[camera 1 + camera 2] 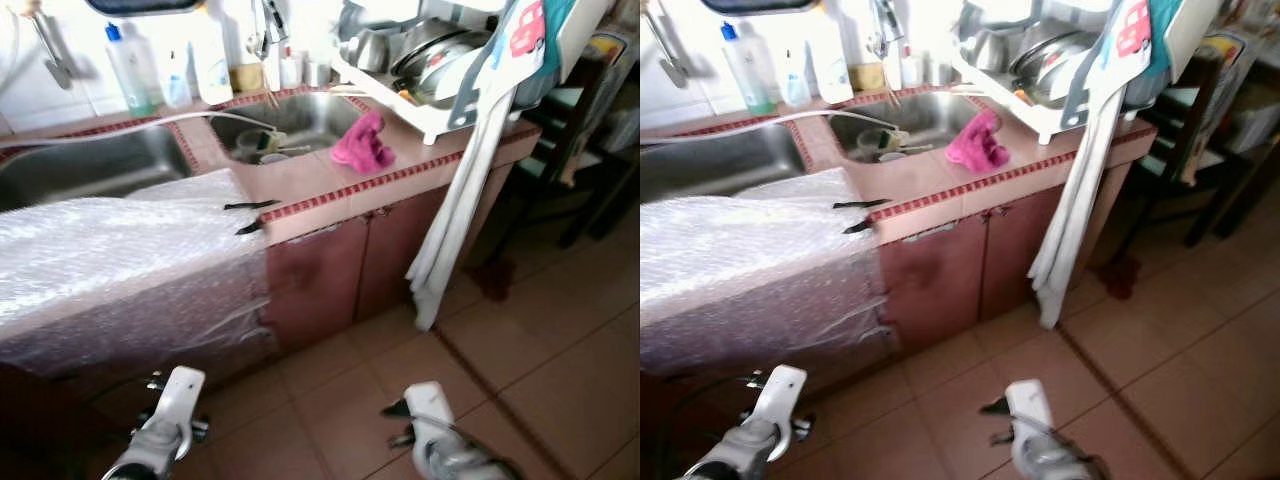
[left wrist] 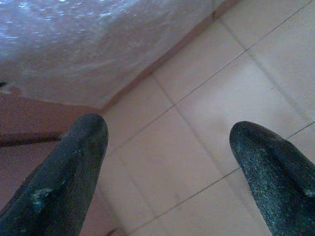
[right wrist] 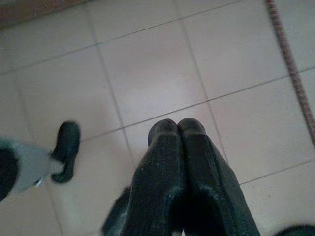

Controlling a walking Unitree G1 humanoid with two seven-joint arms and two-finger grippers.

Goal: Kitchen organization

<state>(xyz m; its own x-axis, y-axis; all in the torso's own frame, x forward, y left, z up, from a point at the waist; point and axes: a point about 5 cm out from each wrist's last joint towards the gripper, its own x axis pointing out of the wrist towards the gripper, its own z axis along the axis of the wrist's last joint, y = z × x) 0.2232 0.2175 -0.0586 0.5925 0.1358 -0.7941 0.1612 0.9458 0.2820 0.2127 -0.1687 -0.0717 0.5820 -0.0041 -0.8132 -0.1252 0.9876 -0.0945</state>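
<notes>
Approach phase, judged: both arms hang low over the tiled floor [image 1: 560, 380], nothing held. Left claw [image 2: 167, 147] released, fingers spread; right claw [image 3: 178, 129] clenched on nothing. Likely target, the pink cloth [image 1: 364, 142], lies on the surface [image 1: 300, 185] near its front edge, beside the sink [image 1: 300, 118]. Step closer squarely before reaching; the hanging towel [image 1: 455, 210] at the surface's right corner and bubble wrap [image 1: 110, 250] draped over its left narrow the open room.
</notes>
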